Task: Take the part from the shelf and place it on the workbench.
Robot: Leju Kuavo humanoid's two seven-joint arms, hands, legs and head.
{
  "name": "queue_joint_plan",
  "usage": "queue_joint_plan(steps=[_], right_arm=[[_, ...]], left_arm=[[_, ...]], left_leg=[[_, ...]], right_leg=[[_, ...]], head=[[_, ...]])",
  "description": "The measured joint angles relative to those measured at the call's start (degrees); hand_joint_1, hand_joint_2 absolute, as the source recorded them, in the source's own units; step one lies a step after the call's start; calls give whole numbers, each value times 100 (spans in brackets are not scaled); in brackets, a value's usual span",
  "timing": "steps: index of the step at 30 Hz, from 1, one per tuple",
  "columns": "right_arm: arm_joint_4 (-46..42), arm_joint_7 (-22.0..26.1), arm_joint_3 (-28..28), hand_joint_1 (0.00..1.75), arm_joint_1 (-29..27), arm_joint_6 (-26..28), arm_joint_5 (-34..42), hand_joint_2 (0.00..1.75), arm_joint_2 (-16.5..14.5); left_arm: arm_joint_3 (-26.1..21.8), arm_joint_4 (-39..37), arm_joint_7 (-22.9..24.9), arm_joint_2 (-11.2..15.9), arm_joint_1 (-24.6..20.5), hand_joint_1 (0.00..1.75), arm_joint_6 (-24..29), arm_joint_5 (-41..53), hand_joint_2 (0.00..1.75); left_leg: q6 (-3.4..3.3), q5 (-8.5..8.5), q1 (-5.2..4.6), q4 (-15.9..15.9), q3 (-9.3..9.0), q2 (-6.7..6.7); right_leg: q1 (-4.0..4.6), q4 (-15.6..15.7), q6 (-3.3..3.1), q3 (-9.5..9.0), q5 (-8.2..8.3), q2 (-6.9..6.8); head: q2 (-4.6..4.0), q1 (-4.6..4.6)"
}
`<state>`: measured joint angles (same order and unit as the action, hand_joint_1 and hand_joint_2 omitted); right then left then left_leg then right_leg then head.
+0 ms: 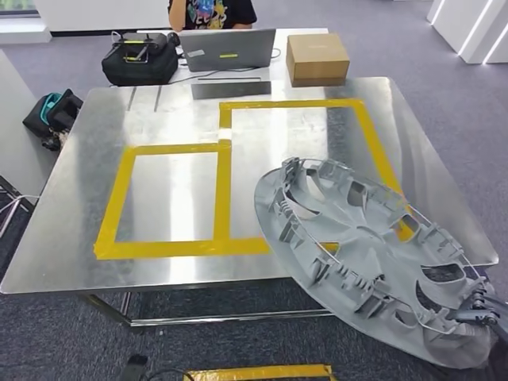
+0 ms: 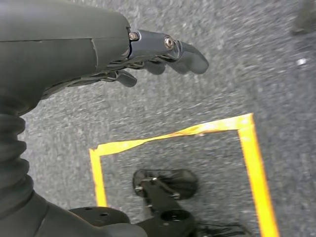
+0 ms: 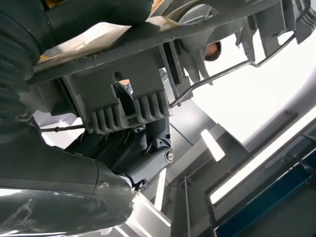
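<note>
Part (image 1: pixel 365 246) sits tilted over workbench (image 1: pixel 179 182) near-right corner, gripped at its rim by right hand (image 1: pixel 482 311), likely to clear the edge before lowering; left hand (image 2: pixel 164 52) hangs over floor, fingers spread, holding nothing.

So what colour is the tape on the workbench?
Yellow: the tape marks two adjoining rectangles on the metal workbench, clearest in the head view.

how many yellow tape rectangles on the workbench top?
2. The smaller rectangle sits on the left of the workbench; the larger rectangle, right and farther back, has its near right corner hidden under the wheel cover.
</note>
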<state>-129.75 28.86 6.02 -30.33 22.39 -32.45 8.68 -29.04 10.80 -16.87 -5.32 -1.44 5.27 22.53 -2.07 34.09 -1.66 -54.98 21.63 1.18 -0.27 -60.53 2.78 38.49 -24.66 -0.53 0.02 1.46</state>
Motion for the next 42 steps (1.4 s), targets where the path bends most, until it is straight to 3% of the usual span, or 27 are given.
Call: queue_joint_plan(steps=[1, 3, 5, 6, 8, 10, 11, 12, 14, 15, 16, 18, 19, 21, 22, 23, 25, 26, 27, 28, 30, 31, 32, 35, 39, 40, 42], right_arm=[[-7, -9, -4, 175, 3, -1, -9, 175, 0], [-24, -32, -8, 175, 16, -2, -38, 175, 0], [-26, -61, -14, 175, 14, -3, -75, 175, -1], [-26, -78, -15, 175, 6, -4, -95, 175, -1], [-20, -147, -16, 175, -13, -20, -130, 175, 0], [-3, -253, -16, 175, -32, -60, -152, 175, 5], [10, -295, -15, 175, -42, -81, -160, 175, 11], [22, -323, -14, 175, -51, -96, -166, 175, 18], [50, -344, -14, 175, -58, -113, -172, 175, 28], [61, -348, -14, 175, -61, -117, -177, 175, 33], [71, -351, -13, 175, -65, -120, -180, 175, 39], [77, -360, -9, 175, -57, -124, -187, 175, 61], [80, -373, -9, 175, -46, -135, -188, 175, 75], [89, -515, -8, 175, -33, -252, -232, 175, 121], [100, -662, 1, 175, -47, -362, -272, 175, 165], [119, -825, 19, 175, -67, -489, -314, 175, 219], [198, -1072, 85, 175, -123, -717, -361, 175, 347], [254, -1122, 122, 175, -156, -797, -373, 175, 403], [309, -1148, 151, 175, -183, -862, -389, 175, 450], [364, -1169, 169, 175, -203, -910, -412, 175, 480], [461, -1237, 185, 175, -207, -1004, -488, 175, 527], [496, -1303, 190, 175, -212, -1052, -525, 175, 553], [519, -1403, 191, 175, -215, -1129, -553, 175, 599], [585, -2089, 182, 175, -329, -1651, -450, 175, 938], [843, -3038, 114, 175, -506, -2489, -69, 175, 1917], [957, -3141, 45, 175, -484, -2584, -42, 175, 2137], [1241, -3272, -191, 175, -338, -2702, -65, 175, 2541]], left_arm=[[-1, 9, 13, 4, -31, 0, 6, 2, 175], [-1, 26, 36, 28, -120, 0, 13, 5, 175], [-1, 29, 55, 44, -177, 0, 9, 7, 175], [-1, 29, 69, 40, -170, 0, 4, 7, 175], [-2, 28, 94, 31, -104, 0, -12, 6, 175], [-3, 28, 108, 22, -30, 0, -19, 5, 175], [-4, 28, 110, 20, -5, 0, -20, 5, 175], [-4, 27, 111, 19, 19, 0, -20, 5, 175], [-5, 20, 119, 21, 66, 0, -20, 5, 175], [-7, 16, 126, 22, 86, 0, -19, 3, 175], [-8, 14, 133, 23, 86, 0, -19, 1, 175], [-10, 15, 140, 19, 44, 0, -19, -2, 175], [-10, 16, 140, 20, 19, 0, -18, -2, 175], [-11, 17, 143, 23, 0, 0, -8, -8, 175], [-12, 17, 138, 26, 0, 0, 0, -6, 175], [-13, 17, 124, 26, 3, 0, 7, 1, 175], [-14, 17, 88, 20, 17, 0, -5, 20, 175], [-15, 16, 75, 16, 38, 0, -23, 27, 175], [-16, 15, 66, 14, 70, 0, -42, 31, 175], [-20, 13, 60, 17, 108, 0, -46, 37, 175], [-31, 10, 45, 27, 209, 0, -13, 61, 175], [-37, 10, 39, 37, 255, 0, 16, 73, 175], [-42, 10, 27, 47, 300, 0, 40, 86, 175], [-52, 10, -51, 84, 374, 0, 86, 127, 175], [-56, 9, -158, 83, 383, 0, 90, 227, 175], [-56, 9, -165, 80, 387, 0, 80, 251, 175], [-56, 9, -167, 65, 383, 0, 54, 295, 175]], left_leg=[[19, 29, -13, 21, -132, -2], [79, -115, -19, -190, -164, -21], [180, -227, -2, -830, 242, -42], [234, -132, 17, -1181, 531, -51], [293, 315, 64, -1680, 1104, -55], [307, 728, 94, -1716, 1482, -56], [298, 746, 101, -1556, 1579, -57], [276, 520, 100, -1311, 1632, -63], [201, -450, 73, -684, 1655, -89], [175, -841, 57, -434, 1616, -102], [159, -1033, 46, -253, 1550, -107], [137, -988, 55, -134, 1325, -88], [112, -996, 68, -114, 1215, -84], [50, -1011, 86, -103, 1025, -90], [33, -942, 87, -103, 940, -93], [20, -861, 88, -100, 857, -85], [13, -684, 90, -98, 658, -49], [16, -590, 91, -98, 539, -30], [24, -490, 91, -99, 423, -15], [40, -379, 81, -102, 329, -3], [84, -170, 48, -114, 205, 14], [113, -111, 35, -124, 167, 25], [139, -88, 30, -133, 143, 35], [227, -32, 43, -404, 274, 8], [334, 523, 111, -1655, 1149, -42], [342, 512, 128, -1748, 1282, -43], [344, 144, 156, -1372, 1254, -44]], right_leg=[[-4, 108, -30, -67, 147, 10], [-43, 155, -90, -258, 40, 80], [-72, 172, -141, -405, -75, 109], [-74, 175, -169, -454, -140, 114], [-84, 178, -189, -583, -242, 141], [-94, 182, -170, -761, -367, 165], [-97, 189, -154, -872, -447, 170], [-98, 209, -138, -971, -538, 167], [-92, 279, -97, -1179, -718, 172], [-89, 356, -72, -1305, -822, 182], [-86, 403, -36, -1454, -847, 193], [-83, 296, 32, -1607, -785, 191], [-81, 26, 58, -1528, -668, 169], [-78, -737, 81, -1073, -645, 119], [-75, -1059, 87, -807, -793, 104], [-72, -1254, 91, -556, -1052, 99], [-64, -1243, 94, -185, -1702, 97], [-62, -1088, 94, -60, -1899, 96], [-60, -863, 96, 43, -1845, 91], [-59, -614, 97, 118, -1427, 75], [-56, -219, 51, 156, -325, 18], [-57, -130, 9, 142, 47, 6], [-61, -95, -40, 113, 139, 7], [-83, -52, -141, 18, 126, 10], [-87, -29, -180, -39, 55, -51], [-91, -29, -175, -48, 46, -52], [-103, -29, -150, -73, 42, -49]], head=[[-1, -8], [-1, -40], [-1, -85], [-1, -107], [-1, -131], [-2, -137], [-2, -138], [-2, -138], [-1, -136], [0, -133], [0, -132], [1, -124], [1, -112], [0, -89], [0, -80], [1, -77], [2, -58], [2, -50], [2, -42], [2, -34], [2, -32], [2, -47], [2, -62], [2, -97], [2, -116], [2, -117], [2, -118]])
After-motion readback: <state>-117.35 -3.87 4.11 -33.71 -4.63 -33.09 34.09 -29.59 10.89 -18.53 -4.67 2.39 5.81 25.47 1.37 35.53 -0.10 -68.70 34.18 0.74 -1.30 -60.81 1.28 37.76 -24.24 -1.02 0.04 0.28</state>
